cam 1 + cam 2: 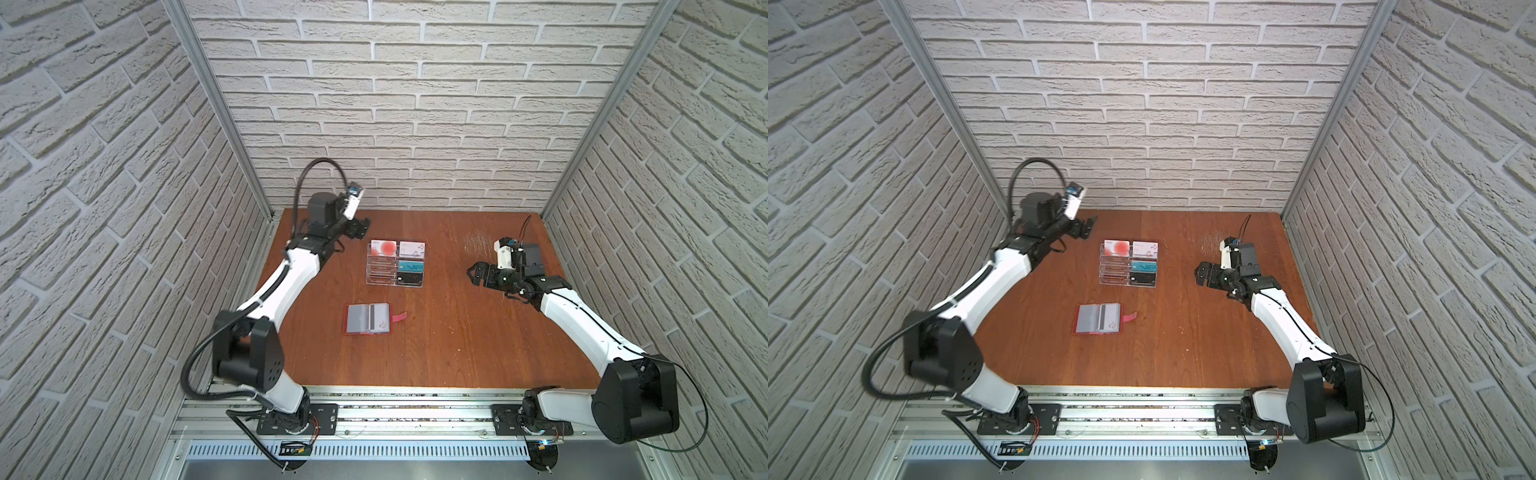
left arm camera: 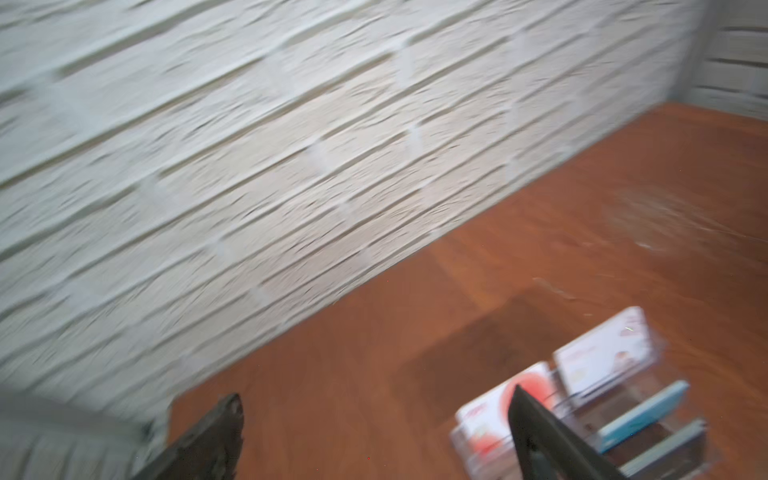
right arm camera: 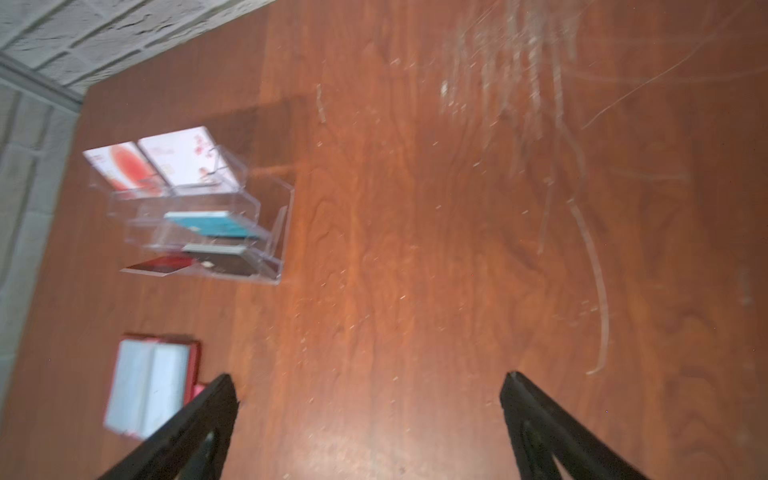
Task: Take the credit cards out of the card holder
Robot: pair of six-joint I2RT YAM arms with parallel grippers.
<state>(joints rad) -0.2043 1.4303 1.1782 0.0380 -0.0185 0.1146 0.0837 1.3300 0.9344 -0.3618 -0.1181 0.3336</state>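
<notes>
The red card holder [image 1: 368, 318] [image 1: 1099, 318] [image 3: 153, 386] lies open on the table, clear sleeves up, snap tab to the right. A pale card with a dark stripe [image 1: 377, 316] shows in its right page. Four credit cards stand in a clear rack behind it: white with red circles [image 1: 383, 248] [image 2: 490, 415], white with small marks [image 1: 412, 248] [image 3: 183, 158], teal VIP [image 1: 410, 266] [image 3: 212, 222], black. My left gripper [image 1: 360, 227] [image 2: 376, 399] hangs open and empty beside the rack's back left corner. My right gripper [image 1: 473, 274] [image 3: 368, 377] is open and empty, well right of the rack.
The clear acrylic tiered rack [image 1: 380, 274] [image 1: 1113, 274] [image 3: 266, 208] stands mid-table towards the back. A scratched patch [image 1: 478, 243] marks the wood at the back right. Brick walls close in the back and both sides.
</notes>
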